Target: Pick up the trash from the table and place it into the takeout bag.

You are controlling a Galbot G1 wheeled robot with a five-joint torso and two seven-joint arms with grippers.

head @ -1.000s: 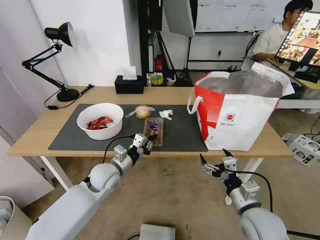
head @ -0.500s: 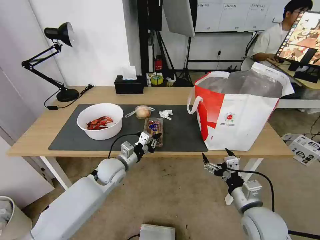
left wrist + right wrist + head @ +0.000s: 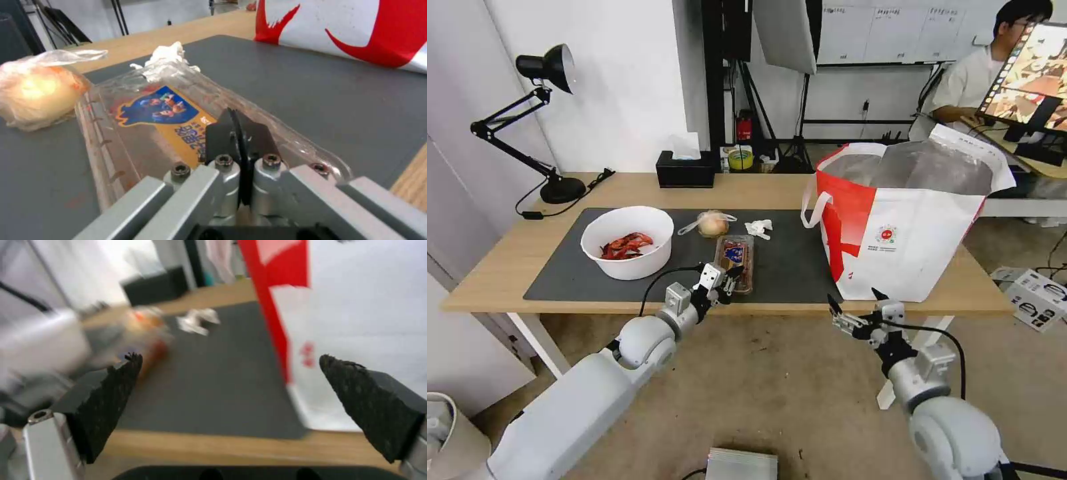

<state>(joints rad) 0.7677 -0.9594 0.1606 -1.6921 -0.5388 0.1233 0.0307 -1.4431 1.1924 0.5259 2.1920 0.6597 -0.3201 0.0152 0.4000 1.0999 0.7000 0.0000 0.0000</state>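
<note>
- Your left end effector (image 3: 240, 133) was pinched shut on the near rim of the clamshell tray (image 3: 151, 116), which lay on the bench mat (image 3: 787, 267).
- Your right end effector (image 3: 854, 308) hung wide open, empty, in front of the bench edge.
- Bowl (image 3: 627, 241), small bag (image 3: 712, 224) and tissue (image 3: 758, 228) remained out; nothing appeared bagged in the takeout bag (image 3: 904, 227).

Our left pincer (image 3: 730, 279) has barely moved and still sits at the near end of the clear tray (image 3: 735, 253). Its two black fingers (image 3: 240, 133) are pressed flat together just over the tray's lid, where before they were a little apart. Our left arm still stretches out over the bench edge. Our right pincer (image 3: 854, 303) has come up a bit and now hangs just off the bench edge, in front of the bag (image 3: 907, 233), with its fingers spread wide.
</note>
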